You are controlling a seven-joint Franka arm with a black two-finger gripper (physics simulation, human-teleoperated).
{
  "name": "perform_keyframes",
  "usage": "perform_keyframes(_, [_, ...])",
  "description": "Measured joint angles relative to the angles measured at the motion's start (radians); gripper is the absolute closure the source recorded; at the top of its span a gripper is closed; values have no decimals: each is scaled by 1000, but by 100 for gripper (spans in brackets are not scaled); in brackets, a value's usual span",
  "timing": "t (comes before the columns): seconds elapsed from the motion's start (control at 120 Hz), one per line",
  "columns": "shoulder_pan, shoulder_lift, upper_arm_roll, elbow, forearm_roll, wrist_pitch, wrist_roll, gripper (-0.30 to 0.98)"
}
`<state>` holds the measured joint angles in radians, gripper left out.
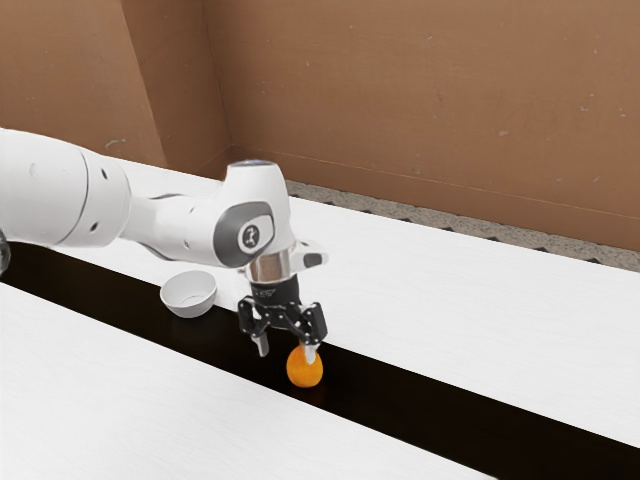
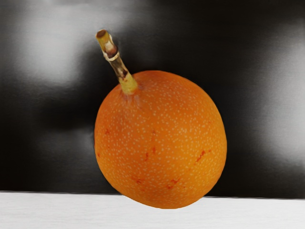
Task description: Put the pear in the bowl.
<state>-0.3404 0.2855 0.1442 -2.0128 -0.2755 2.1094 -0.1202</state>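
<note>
My gripper (image 1: pixel 286 350) is open in the exterior view, its two fingertips well apart and pointing down. A round orange fruit with a woody stem, the task's pear (image 1: pixel 305 369), lies on the dark strip; one fingertip overlaps its upper part there. Whether that finger touches it I cannot tell. Seen from the hand, the pear (image 2: pixel 162 143) is large and speckled, with its stem standing up at one side. The white bowl (image 1: pixel 188 297) stands upright on the exterior view's left of the gripper, apart from the pear.
A long dark strip (image 1: pixel 430 400) runs across the white table (image 1: pixel 480 300). The arm reaches in from the exterior view's left, passing above and behind the bowl. A brown wall (image 1: pixel 420 100) rises beyond the table.
</note>
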Motion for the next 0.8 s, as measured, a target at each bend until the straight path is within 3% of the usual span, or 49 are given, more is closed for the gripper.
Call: perform_keyframes(0.8, [1, 120, -8, 70, -50, 51, 109, 17])
